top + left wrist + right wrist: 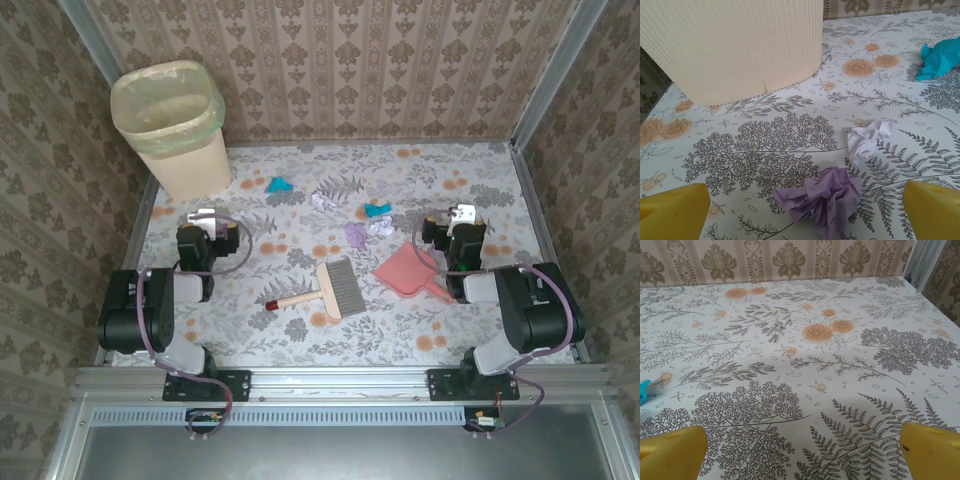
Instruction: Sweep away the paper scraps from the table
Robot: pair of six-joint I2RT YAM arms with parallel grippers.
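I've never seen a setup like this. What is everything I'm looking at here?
bin: one, cream with pale green liner, far left corner.
paper scraps: about seven, teal, lilac and white, scattered around the middle.
brush: one, wooden handle, grey bristles, near centre.
dustpan: one, pink, right of the brush.
table: one, white cloth with grey leaves and orange flowers.
walls: three, brown patterned, around the table.
left tool: one, yellow fingers apart, empty, near left.
right tool: one, yellow fingers apart, empty, near right.
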